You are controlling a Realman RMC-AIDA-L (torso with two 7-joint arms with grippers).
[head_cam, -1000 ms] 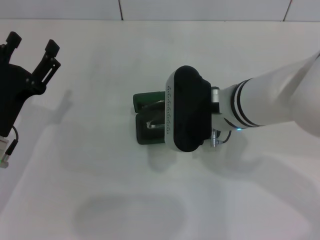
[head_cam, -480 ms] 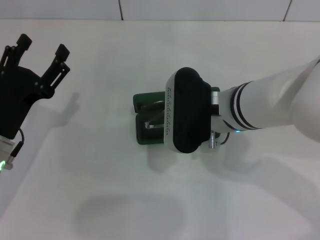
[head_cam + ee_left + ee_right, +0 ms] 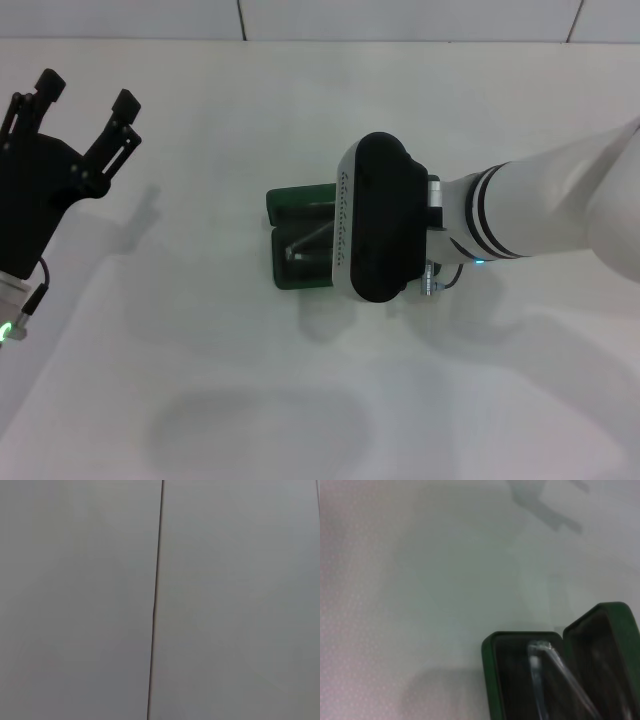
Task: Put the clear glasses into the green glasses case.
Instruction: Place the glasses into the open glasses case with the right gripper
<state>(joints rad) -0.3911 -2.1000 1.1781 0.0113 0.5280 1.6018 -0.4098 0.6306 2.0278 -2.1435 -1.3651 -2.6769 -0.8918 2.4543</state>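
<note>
Right gripper [image 3: 345, 240] sits low over the open green glasses case [image 3: 290, 205] mid-table; whether it's spread or pinching, I cannot tell. Clear glasses [image 3: 555, 680] lie inside the case. Left gripper [image 3: 85, 95] hangs spread, well apart.

Looked like bare lab test bench: plain white tabletop [image 3: 200, 380], pale panelled wall [image 3: 225, 580] with dark seam [image 3: 155, 600] behind.
</note>
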